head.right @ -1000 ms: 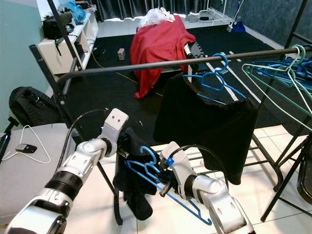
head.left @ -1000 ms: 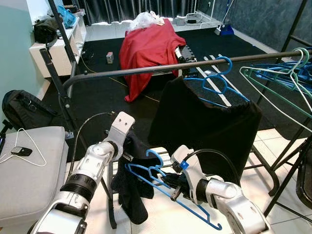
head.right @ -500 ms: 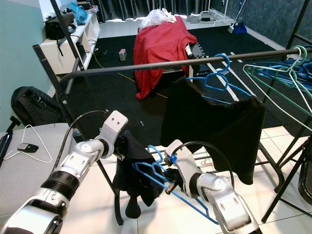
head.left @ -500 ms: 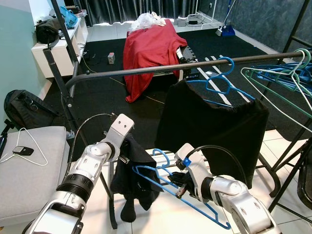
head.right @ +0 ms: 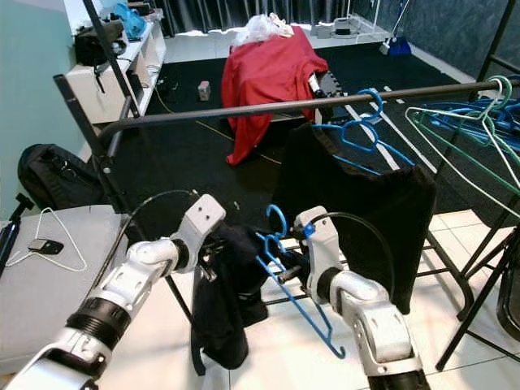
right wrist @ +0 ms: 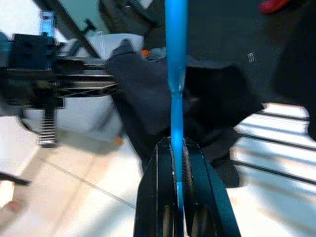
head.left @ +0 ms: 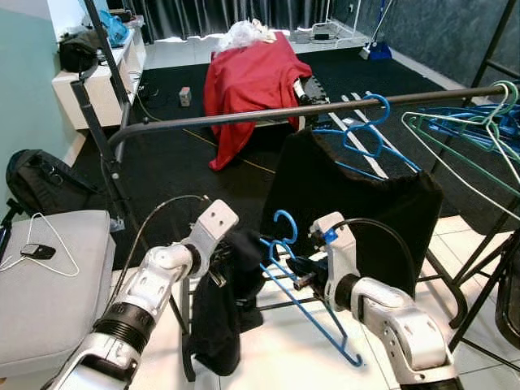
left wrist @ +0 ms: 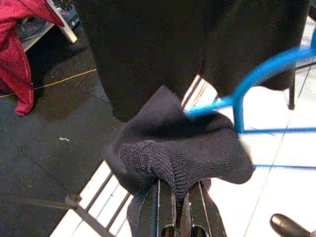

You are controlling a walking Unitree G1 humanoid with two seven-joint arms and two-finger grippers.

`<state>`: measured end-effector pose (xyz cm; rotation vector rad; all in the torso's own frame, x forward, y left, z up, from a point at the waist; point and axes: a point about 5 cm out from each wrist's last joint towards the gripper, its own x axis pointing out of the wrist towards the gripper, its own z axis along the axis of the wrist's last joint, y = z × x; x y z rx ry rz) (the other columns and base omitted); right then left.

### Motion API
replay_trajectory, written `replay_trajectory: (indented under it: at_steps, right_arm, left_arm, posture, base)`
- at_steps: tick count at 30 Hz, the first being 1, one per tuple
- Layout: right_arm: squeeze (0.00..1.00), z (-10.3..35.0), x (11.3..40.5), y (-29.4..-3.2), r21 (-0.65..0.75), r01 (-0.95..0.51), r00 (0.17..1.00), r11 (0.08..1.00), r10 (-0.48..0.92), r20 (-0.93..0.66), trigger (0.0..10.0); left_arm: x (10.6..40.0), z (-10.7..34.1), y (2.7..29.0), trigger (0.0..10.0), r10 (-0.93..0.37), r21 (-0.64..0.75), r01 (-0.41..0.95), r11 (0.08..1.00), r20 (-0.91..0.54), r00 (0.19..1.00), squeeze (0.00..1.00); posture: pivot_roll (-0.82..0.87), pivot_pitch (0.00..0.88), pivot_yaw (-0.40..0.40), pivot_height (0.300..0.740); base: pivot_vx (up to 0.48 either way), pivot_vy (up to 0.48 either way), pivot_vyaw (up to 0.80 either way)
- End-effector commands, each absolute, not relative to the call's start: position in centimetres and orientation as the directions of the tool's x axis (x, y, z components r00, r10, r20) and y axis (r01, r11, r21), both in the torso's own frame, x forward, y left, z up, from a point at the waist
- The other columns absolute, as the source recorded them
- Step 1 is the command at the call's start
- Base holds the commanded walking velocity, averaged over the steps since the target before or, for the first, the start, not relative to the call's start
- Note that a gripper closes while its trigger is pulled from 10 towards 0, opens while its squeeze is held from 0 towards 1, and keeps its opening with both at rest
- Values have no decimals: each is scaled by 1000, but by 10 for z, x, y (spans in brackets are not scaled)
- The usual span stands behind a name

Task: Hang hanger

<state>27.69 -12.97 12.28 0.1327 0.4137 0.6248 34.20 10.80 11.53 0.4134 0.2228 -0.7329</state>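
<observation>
Eye views: right gripper (head.left: 302,280) pinching blue hanger (head.left: 302,301) below rail (head.left: 276,114), hook pointing up. Left gripper (head.left: 218,272) clamping dark garment (head.left: 223,313) beside hanger. Black garment (head.left: 357,203) hanging on rail. White tile floor (head.left: 276,357), black carpet (head.left: 162,154) beyond; red cloth (head.left: 244,81) behind. No readable writing.
Left wrist: fingers (left wrist: 165,207) gripping knit fabric.
Right wrist: fingers (right wrist: 160,197) pressing against hanger bar.

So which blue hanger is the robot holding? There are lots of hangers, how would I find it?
Start at the long dark clothes rail across the room and look below it, in front of the hanging black cloth. The blue plastic hanger is pinched in the right gripper, beside the dark knitted garment held by the left gripper. Unlike the others, it hangs on no rail.
</observation>
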Motion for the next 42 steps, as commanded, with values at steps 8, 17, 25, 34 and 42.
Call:
replay_trajectory:
  at_steps: [8,17,25,34,42]
  right_arm:
    - [0,117,269,-124,332,-544,686,770,637,-352,10000]
    - [0,97,260,-135,444,-392,701,805,574,-422,10000]
    - [0,89,255,-137,465,-394,655,793,597,-463,10000]
    - [0,90,263,-143,458,-355,685,815,560,-466,10000]
    - [0,88,267,-146,540,-281,708,793,552,-441,10000]
  left_arm:
    - [347,128,102,10000,-586,299,641,707,-260,767,0]
    - [352,142,100,10000,-576,267,610,746,-201,792,0]
    - [350,159,90,10000,-643,235,655,718,-135,754,0]
    - [338,161,83,10000,-737,211,751,626,-156,658,0]
    - [329,165,80,10000,-784,248,799,548,-181,594,0]
  posture:
    - [-117,60,62,740]
    - [-119,56,63,740]
    - [-113,57,67,740]
    - [-113,56,66,740]
    - [-113,56,66,740]
  base:
    - [0,0,0]
    - [0,0,0]
    - [0,0,0]
    - [0,0,0]
    - [0,0,0]
